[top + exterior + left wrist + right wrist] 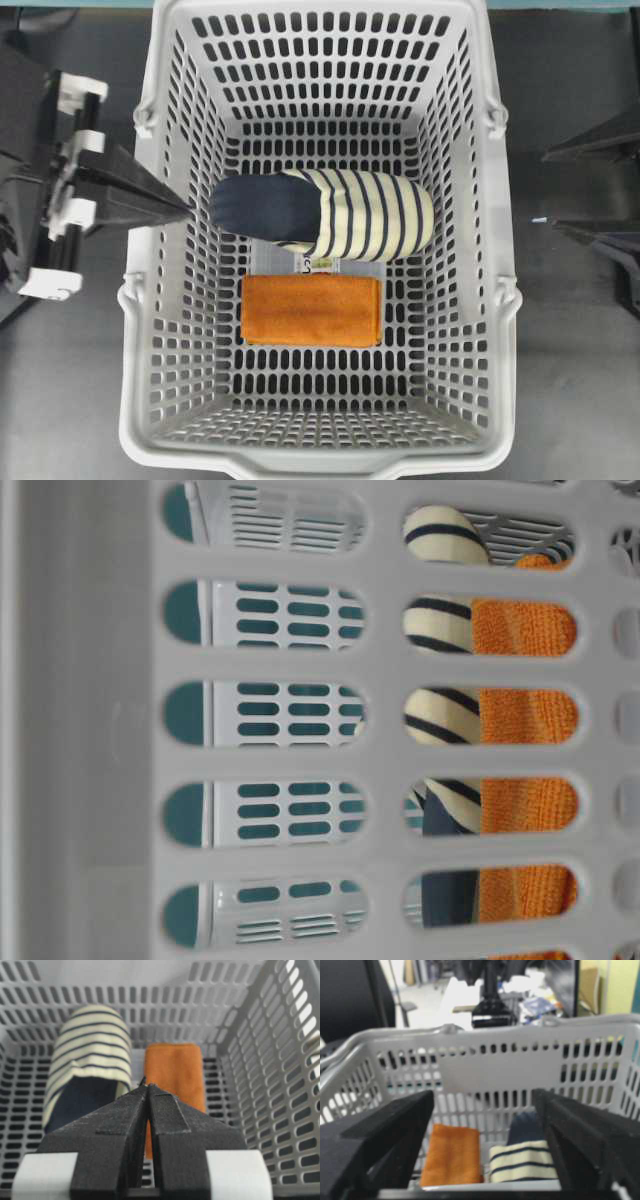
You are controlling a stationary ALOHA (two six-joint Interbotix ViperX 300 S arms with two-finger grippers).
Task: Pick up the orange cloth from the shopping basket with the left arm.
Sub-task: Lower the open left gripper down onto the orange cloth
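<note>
The orange cloth (311, 310) lies folded flat on the floor of the shopping basket (137, 300), just in front of a striped slipper (330, 215). My left gripper (185, 210) is shut and empty, its tip over the basket's left wall, pointing at the slipper's navy end. In the left wrist view the shut gripper (147, 1085) is above the basket floor, with the cloth (175, 1072) ahead and slightly right. My right gripper (550, 192) is open outside the basket's right wall. Between its spread fingers (482, 1097) the cloth (452, 1155) shows beyond the rim.
The navy and cream slipper (92, 1060) lies beside the cloth, just beyond its far edge. A small clear box (320, 265) shows between and under them. The basket's slotted walls (280, 1085) rise on all sides. Bare basket floor lies around the cloth.
</note>
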